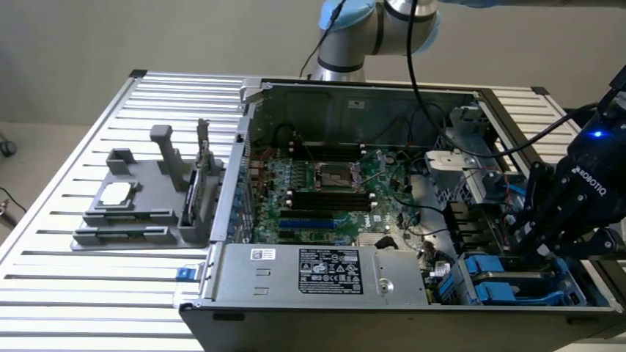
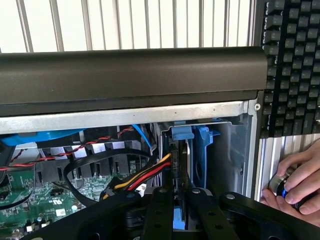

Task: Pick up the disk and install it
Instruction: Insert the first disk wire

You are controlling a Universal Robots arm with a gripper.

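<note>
The disk (image 2: 180, 160) stands edge-on in the drive bay at the case's corner, its blue carrier (image 2: 200, 137) showing at the far end. My gripper (image 2: 181, 220) straddles the disk's near edge, the two black fingers (image 2: 159, 215) shut on it with a strip of blue carrier between them. In the exterior view my gripper (image 1: 528, 253) reaches down into the bay at the exterior view's right, just above the blue carrier (image 1: 509, 284).
Red, yellow and black cables (image 2: 142, 176) run close beside the bay. The case wall (image 2: 130, 75) rises right behind it. A person's hand (image 2: 300, 180) rests on a knob, near a keyboard (image 2: 295, 65). The power supply box (image 1: 323, 271), motherboard (image 1: 323, 191) and grey tray (image 1: 146, 205) lie further off.
</note>
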